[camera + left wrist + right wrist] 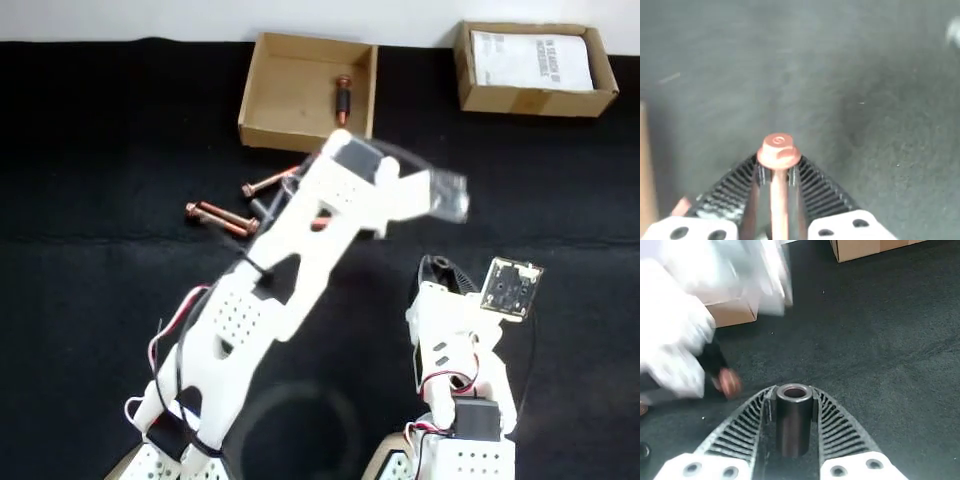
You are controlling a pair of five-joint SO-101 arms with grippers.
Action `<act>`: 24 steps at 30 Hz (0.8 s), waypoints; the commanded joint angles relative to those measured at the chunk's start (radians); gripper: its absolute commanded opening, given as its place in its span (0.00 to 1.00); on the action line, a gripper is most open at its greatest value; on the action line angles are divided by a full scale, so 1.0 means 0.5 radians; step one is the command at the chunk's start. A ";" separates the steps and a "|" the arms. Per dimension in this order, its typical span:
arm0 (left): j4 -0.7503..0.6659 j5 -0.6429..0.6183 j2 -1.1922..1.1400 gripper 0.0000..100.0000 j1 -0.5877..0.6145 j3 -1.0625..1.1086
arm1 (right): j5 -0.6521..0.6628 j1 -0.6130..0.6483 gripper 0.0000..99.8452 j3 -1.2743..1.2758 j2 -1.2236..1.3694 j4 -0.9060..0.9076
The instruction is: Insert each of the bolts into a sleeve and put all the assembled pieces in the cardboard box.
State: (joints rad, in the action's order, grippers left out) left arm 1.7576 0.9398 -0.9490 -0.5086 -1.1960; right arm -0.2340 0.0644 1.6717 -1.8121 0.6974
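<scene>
The left gripper (777,169) has its fingers clamped on a copper bolt (778,150). The shank runs down between them and the flanged head stands just clear of the tips, above the black bench (850,75). The right gripper (794,401) has its fingers closed on a dark sleeve (794,417), held upright with its open bore facing out past the tips.

In the high view, the left arm reaches up the middle of the bench, and its gripper sits just short of the cardboard box (290,95). The right arm is folded back near the front edge, well apart from that box.

One assembled piece (343,97), a bolt seated in a sleeve, lies inside the cardboard box near its right wall. A second box (535,98) stands at the far right corner and holds a white printed sheet (530,58). Its lines of print are too small to read.

Loose bolts (218,216) lie on the bench left of the left arm. Another bolt (266,185) lies closer to the cardboard box's front wall.
</scene>
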 commanded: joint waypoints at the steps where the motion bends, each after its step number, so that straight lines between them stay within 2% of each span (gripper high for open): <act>1: 0.031 -0.509 0.419 0.01 0.072 -0.091 | -0.009 0.118 0.01 0.232 -0.041 -0.048; 4: 0.034 -0.746 0.634 0.01 0.137 -0.087 | -0.009 0.229 0.01 0.238 -0.041 -0.100; 10: 0.034 -0.822 0.980 0.01 0.330 -0.087 | 0.000 0.376 0.01 0.256 -0.035 -0.299; 18: 0.034 -1.765 1.450 0.01 0.419 -0.103 | 0.003 0.563 0.01 0.256 -0.032 -0.526; 21: 0.034 -1.992 1.659 0.01 0.413 -0.094 | -0.006 0.618 0.01 0.256 -0.032 -0.557; 24: 0.034 -2.099 1.809 0.01 0.410 -0.087 | -0.009 0.677 0.01 0.256 -0.032 -0.557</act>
State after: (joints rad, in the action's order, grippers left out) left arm 1.7714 -0.0545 -0.1450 -0.3107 -1.2022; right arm -0.2340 0.3790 1.6717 -1.8121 0.4411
